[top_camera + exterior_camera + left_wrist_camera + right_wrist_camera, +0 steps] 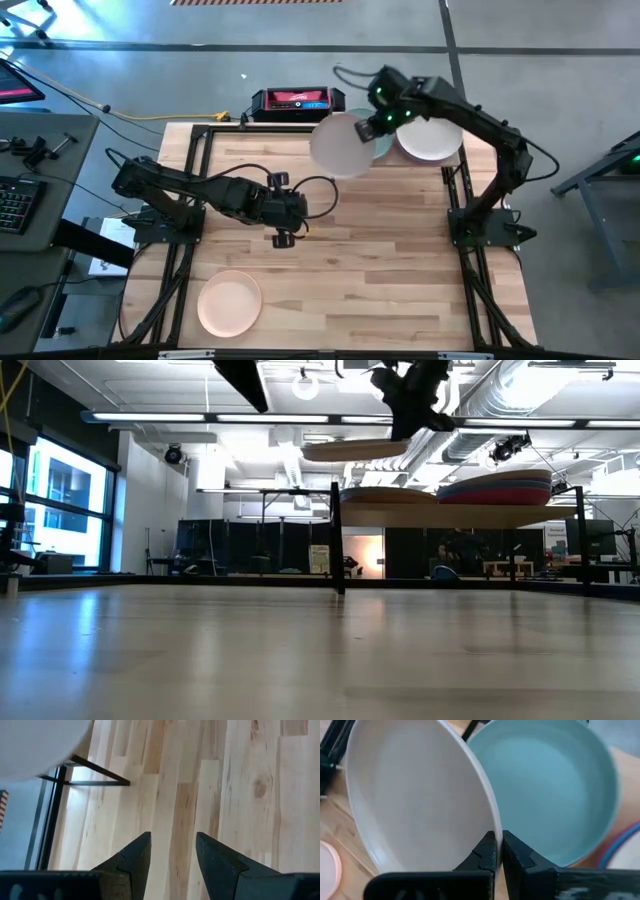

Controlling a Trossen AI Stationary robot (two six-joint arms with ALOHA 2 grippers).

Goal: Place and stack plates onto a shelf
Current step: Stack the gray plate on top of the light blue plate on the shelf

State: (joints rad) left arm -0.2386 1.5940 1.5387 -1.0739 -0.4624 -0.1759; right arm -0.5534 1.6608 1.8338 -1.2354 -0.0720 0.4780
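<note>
My right gripper (372,127) is shut on a grey-beige plate (343,146), held in the air above the shelf's (452,516) left part. Below the grey-beige plate (415,795), a teal plate (547,790) lies on the shelf. A stack topped by a cream plate (431,140) sits on the shelf's right part, its coloured rims (497,490) showing in the low view. A peach-pink plate (229,303) lies flat on the table near its near-left corner. My left gripper (172,850) is open over bare tabletop at the table's middle left (298,212). My right gripper pinches the grey-beige plate's rim (492,822) between its two fingers (485,851), one on the upper face and one on the underside. It reaches from the shelf's side toward the table's left. The plate is lifted clear, close to level, above the teal plate (392,495).
The shelf stands on black posts (337,540) at the table's far right. A red and black box (296,101) sits beyond the far edge. Black frame rails (195,160) run along the table's sides. Bare wood (380,260) spans the table's middle and near right.
</note>
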